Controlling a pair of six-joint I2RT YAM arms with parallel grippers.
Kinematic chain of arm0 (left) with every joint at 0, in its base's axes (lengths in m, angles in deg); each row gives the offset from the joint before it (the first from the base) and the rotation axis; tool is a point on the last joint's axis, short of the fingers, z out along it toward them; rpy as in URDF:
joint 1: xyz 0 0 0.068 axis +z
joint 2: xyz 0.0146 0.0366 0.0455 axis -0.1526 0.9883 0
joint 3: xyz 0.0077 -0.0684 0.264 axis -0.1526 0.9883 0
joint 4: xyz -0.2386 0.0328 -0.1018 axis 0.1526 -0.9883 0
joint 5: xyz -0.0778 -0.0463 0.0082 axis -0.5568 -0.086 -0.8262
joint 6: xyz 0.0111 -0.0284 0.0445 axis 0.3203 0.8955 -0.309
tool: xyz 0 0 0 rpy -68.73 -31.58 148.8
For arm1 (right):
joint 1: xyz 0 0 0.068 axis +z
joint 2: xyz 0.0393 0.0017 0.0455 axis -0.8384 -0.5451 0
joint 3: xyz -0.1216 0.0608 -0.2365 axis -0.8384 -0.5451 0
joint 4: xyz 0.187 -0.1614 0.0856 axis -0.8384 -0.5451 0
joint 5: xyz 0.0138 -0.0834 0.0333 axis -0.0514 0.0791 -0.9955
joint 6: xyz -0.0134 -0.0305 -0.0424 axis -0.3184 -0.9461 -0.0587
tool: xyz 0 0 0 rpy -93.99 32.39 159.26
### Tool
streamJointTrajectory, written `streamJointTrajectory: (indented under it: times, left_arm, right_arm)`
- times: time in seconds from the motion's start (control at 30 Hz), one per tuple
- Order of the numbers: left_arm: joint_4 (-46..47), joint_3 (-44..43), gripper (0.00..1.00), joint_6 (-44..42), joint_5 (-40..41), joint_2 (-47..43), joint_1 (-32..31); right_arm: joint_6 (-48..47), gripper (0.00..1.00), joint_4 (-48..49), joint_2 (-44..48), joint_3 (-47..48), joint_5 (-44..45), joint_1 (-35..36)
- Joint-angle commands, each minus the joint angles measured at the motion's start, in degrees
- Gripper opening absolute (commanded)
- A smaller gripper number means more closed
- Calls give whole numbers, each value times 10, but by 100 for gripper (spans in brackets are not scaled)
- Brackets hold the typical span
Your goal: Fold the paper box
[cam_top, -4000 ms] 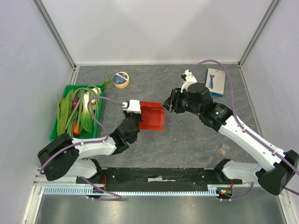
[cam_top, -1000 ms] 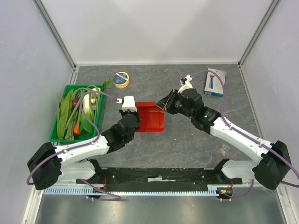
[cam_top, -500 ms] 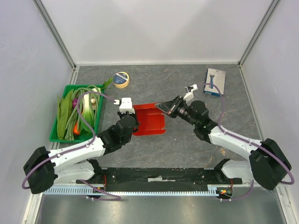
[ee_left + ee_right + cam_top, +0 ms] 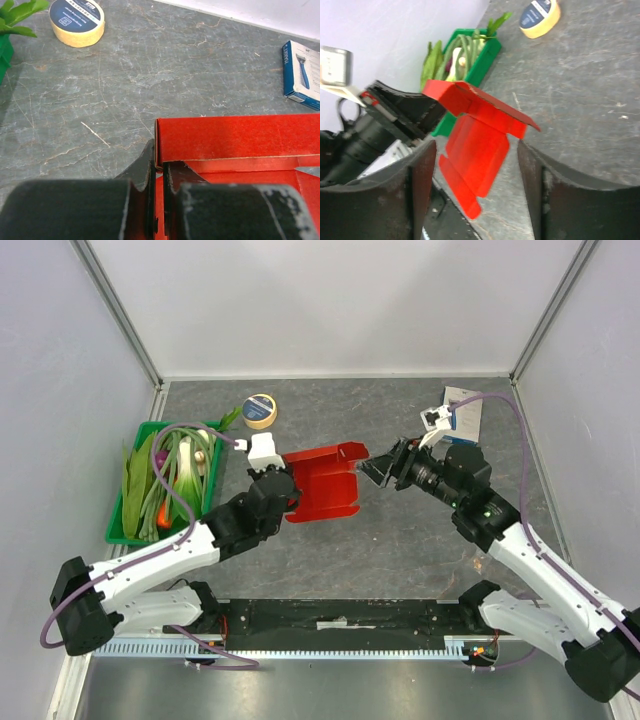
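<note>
Top external view shows the paper box [image 4: 322,488] mid-table between the arms, its left wall pinched in the closed left gripper [image 4: 288,495], with the right gripper [image 4: 373,470], jaws spread wide, just off its right edge, facing it without touching.

Glossy red paper box [image 4: 325,485], green crate [image 4: 114,534], cream tape roll [image 4: 260,411] with navy label, grey veined tabletop [image 4: 400,545], blue-and-white carton [image 4: 305,75]
</note>
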Motion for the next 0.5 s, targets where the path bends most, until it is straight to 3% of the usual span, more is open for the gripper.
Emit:
streamJointTrajectory:
  times: [0.0, 0.1, 0.47]
  left_arm:
    - [-49, -39, 2, 49, 34, 7, -2]
    - [-61, -48, 2, 48, 40, 7, -2]
    - [-66, -60, 2, 48, 49, 16, -2]
  right_arm:
    - [-34, 62, -42, -10, -5, 19, -8]
    - [-25, 45, -7, -32, 3, 26, -2]
    - [-34, 37, -7, -77, 16, 125, 30]
